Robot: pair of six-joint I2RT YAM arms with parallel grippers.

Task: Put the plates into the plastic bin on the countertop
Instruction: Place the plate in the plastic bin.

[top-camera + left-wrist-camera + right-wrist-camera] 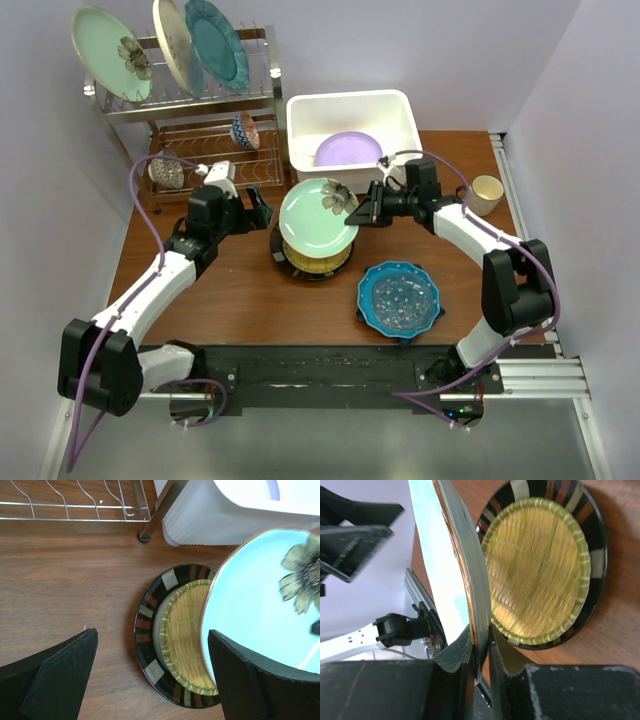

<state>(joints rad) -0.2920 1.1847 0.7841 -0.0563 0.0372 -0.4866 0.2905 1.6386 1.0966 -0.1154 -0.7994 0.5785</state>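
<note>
Nearest the arm bases, the blue scalloped plate (399, 296) lies flat on the bench (220, 290). Beyond it, the right pincer (479, 645) is clamped on the rim of the mint flower plate (315, 215), holding it tilted over the dark-rimmed plate (150, 625), while the left pincer (255, 210) stands with fingers wide apart just left of it, gripping nothing. Farthest back, the lilac plate (345, 150) lies inside the white bin (296, 135).

I've got a chrome wire dish rack (200, 106) back left with a teal plate (218, 42) upright on top, two patterned bowls (245, 130) (168, 172) below, and a tan cup (486, 194) far right.
</note>
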